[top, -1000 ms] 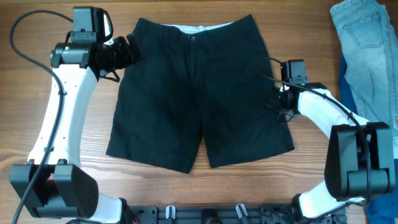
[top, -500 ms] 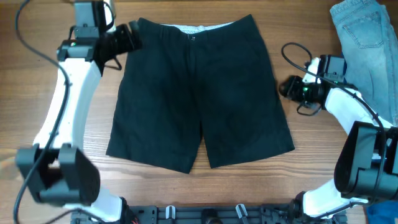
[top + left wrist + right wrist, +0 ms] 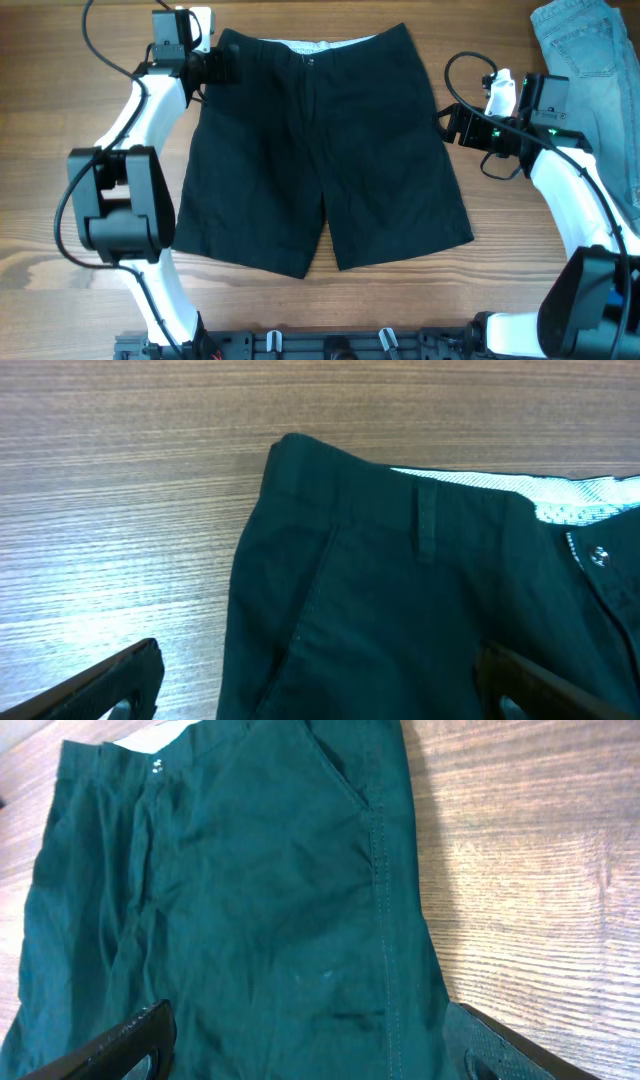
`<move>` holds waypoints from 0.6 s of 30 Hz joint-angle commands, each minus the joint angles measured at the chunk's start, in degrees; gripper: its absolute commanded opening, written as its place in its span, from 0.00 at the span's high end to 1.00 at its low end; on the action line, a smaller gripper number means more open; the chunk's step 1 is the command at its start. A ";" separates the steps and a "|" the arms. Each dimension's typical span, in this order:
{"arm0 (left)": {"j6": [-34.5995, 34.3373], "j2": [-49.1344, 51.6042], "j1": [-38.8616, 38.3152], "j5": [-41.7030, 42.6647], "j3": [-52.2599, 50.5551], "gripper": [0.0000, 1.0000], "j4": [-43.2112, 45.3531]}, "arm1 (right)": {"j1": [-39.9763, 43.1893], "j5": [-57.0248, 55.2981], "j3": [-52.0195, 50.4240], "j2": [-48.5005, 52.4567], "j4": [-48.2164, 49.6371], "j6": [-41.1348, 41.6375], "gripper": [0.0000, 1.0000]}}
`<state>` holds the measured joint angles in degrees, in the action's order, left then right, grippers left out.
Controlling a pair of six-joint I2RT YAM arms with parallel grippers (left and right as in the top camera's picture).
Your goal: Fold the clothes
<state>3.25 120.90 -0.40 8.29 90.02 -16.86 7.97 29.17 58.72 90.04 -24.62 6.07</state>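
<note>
Shorts (image 3: 320,150) are lying spread flat, front up, in the middle of the surface (image 3: 420,300), with the waistband (image 3: 315,45) at the far side and both legs pointing toward the arm bases. No fold is showing anywhere: the legs are lying side by side with nothing doubled over. So I'm judging you to be sitting at the very start, with every fold left to do.

Your left fingers (image 3: 110,685) are standing wide apart over the waistband corner on that side, holding nothing. Your right fingers (image 3: 110,1045) are also standing wide apart at the opposite side seam, near the pocket, with no cloth pinched between them.

Light blue jeans (image 3: 575,50) are lying off at the right edge, apart from the shorts. You are likely needing a grip on the cloth before any folding.
</note>
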 commanded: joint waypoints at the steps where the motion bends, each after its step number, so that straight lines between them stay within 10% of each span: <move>1: 0.83 3.13 0.28 1.40 3.74 0.00 -0.35 | -0.13 1.51 1.18 -1.40 -0.44 -1.60 0.13; 9: 2.40 5.99 0.37 -1.73 3.74 0.01 -6.16 | -0.13 1.51 1.18 -1.40 0.13 -1.57 0.12; 18: 2.32 8.70 0.35 -1.27 3.74 0.31 -15.19 | -0.13 1.53 1.18 -1.40 0.48 -1.53 0.13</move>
<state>5.19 126.89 -0.36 6.85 92.92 -30.74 7.97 29.17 58.74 89.71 -24.40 5.69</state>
